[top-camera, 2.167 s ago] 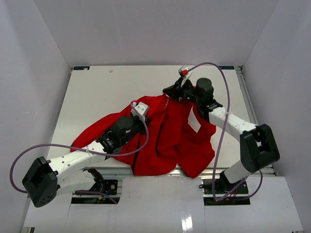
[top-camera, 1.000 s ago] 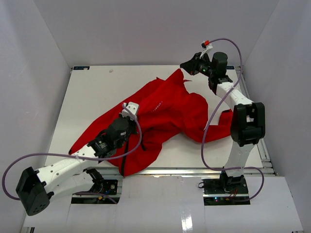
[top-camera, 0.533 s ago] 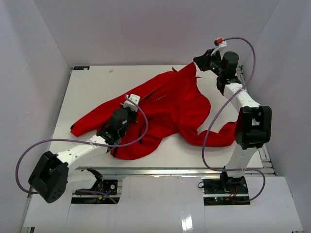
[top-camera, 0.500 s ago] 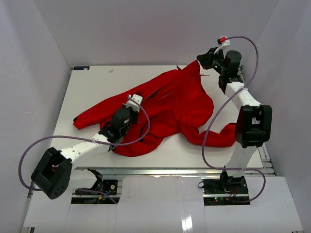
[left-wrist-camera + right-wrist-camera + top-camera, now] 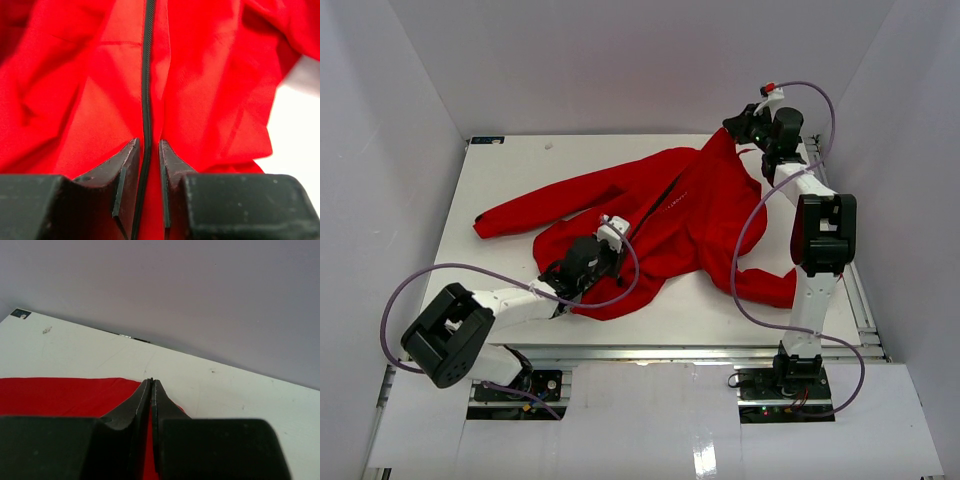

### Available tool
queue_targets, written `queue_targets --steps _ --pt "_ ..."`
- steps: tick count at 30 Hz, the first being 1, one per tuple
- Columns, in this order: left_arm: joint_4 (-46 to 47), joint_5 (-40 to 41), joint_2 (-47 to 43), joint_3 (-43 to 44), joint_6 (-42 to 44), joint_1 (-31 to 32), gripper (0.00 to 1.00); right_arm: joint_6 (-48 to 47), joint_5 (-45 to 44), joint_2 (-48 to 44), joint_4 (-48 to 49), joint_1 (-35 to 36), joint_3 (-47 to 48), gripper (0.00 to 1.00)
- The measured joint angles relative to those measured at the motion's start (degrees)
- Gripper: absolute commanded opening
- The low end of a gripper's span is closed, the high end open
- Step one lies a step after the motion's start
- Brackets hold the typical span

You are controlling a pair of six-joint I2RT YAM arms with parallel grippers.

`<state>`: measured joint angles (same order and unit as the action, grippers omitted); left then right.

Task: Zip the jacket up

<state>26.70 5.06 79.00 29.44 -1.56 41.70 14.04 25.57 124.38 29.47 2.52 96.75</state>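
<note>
Jacket [image 5: 690, 215] fabric fills the left wrist view. The left fingers [image 5: 126, 167] stand a little apart over it, released, and the dark zipper [image 5: 146, 75] runs straight down into the narrow gap between them. Red cloth shows on both sides of the zipper line inside that gap, so neither finger pinches it. Around them the cloth lies in soft folds, and at the right edge of that view a bit of the white surface [image 5: 520, 170] shows past the jacket's edge.

The right fingers [image 5: 140, 405] are clenched, tips pressed together, with a sliver of red caught between them lower down. They grasp a corner of the jacket at the far right of the surface, and seen from above that corner rises to a peak at the fingers. Past the tips, the right wrist view shows a flat stretch of red, then bare white surface and the grey back wall [image 5: 200, 290].

From above, the jacket sprawls across the middle and right of the surface, and the left fingers sit over its near-left part. One sleeve [image 5: 540, 205] reaches out flat to the left. The other sleeve [image 5: 770, 285] trails toward the near right, passing just beside the right arm [image 5: 820, 240]. A purple cable [image 5: 470, 270] loops along the left arm over the near-left part of the surface, ending close to the jacket.
</note>
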Motion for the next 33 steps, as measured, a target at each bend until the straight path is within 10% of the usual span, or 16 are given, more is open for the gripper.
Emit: queue_targets --steps 9,28,33 --pt "2.4 2.2 1.1 -1.7 -1.8 6.4 0.33 -0.8 0.7 4.9 -3.1 1.4 7.0 0.57" --pt "6.5 0.7 14.6 5.3 -11.9 8.7 0.43 0.2 -1.8 -21.6 -8.2 1.7 -11.5 0.79" --pt "1.1 2.6 13.4 9.9 -12.8 9.0 0.77 1.7 -1.4 -27.2 -11.2 2.6 -15.9 0.82"
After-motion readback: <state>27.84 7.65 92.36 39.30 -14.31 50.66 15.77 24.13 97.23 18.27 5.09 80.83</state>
